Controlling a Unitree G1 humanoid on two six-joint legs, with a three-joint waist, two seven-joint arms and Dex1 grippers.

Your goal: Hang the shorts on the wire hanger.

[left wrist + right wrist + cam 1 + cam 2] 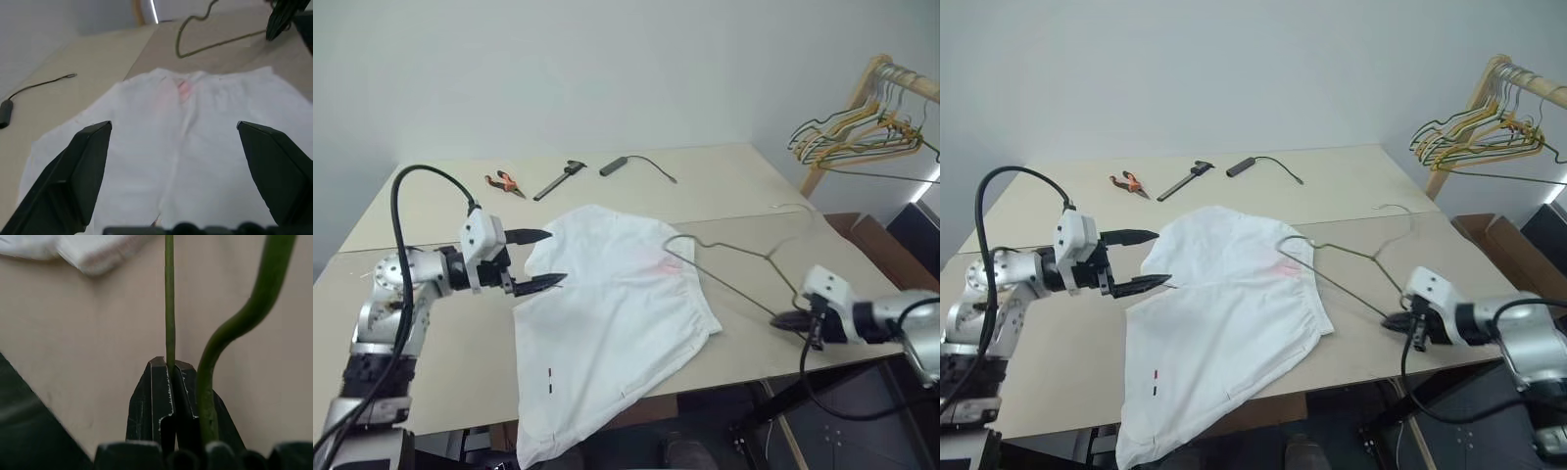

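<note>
The white shorts (607,313) lie spread on the beige table (440,343), one leg hanging over the front edge. My left gripper (540,259) stands open at the shorts' left edge, fingers wide apart and nothing between them; in the left wrist view the shorts (195,142) lie just beyond the fingers (73,181). The wire hanger (734,264) lies to the right of the shorts, its left end reaching over the waistband. My right gripper (791,319) is shut on the wire hanger's near wire (169,298), near the table's front right edge.
Orange-handled pliers (504,182), a caliper (558,179) and a dark cabled device (615,165) lie at the back of the table. A wooden rack with a bunch of coloured hangers (862,132) stands at the far right. A cardboard box (1508,245) sits beside the table.
</note>
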